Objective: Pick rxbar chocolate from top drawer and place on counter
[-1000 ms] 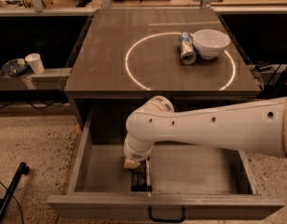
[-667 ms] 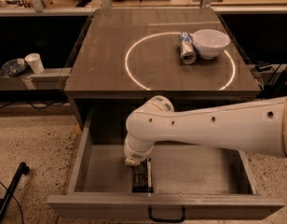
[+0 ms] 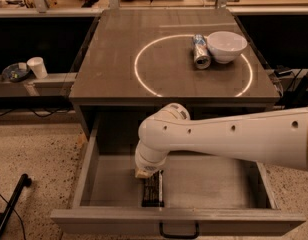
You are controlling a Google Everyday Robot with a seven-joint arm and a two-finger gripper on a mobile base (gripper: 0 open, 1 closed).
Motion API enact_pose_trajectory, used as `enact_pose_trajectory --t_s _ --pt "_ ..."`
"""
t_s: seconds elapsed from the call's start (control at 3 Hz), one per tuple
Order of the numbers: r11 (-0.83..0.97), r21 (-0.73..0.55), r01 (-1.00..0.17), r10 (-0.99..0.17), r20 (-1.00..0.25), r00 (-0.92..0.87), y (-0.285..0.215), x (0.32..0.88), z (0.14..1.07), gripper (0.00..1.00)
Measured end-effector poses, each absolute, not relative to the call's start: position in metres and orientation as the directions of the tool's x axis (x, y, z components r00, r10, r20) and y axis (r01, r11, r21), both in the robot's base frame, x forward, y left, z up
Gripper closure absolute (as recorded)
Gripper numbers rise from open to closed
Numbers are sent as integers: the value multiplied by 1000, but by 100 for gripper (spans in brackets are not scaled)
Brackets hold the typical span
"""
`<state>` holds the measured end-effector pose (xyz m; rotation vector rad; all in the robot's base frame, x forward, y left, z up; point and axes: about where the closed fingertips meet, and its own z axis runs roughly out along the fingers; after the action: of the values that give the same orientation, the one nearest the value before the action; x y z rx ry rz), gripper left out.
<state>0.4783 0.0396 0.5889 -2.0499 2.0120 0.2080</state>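
Note:
The top drawer (image 3: 94,159) is pulled open below the counter (image 3: 109,64), its dark loop handle (image 3: 179,231) at the front. The rxbar chocolate (image 3: 153,191), a flat black bar with pale lettering, lies on the drawer floor near the front, left of centre. My white arm reaches in from the right and bends down into the drawer. My gripper (image 3: 146,175) is at the far end of the bar, right over it; the wrist hides the fingers.
On the counter, inside the white circle, a silver-blue can (image 3: 200,51) lies on its side beside a white bowl (image 3: 226,45). A white cup (image 3: 38,67) and a small dish (image 3: 14,72) stand on the left ledge. A dark pole (image 3: 11,204) leans at the lower left.
The arm and gripper have hardly moved; the gripper still sits over the bar's far end. The bar lies in the same place.

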Motion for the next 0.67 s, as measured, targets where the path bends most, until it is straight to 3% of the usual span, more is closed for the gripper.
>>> enact_pose_trajectory --t_s 0.67 --pt "-24 -93 -995 -948 -314 52 34 475 602 50"
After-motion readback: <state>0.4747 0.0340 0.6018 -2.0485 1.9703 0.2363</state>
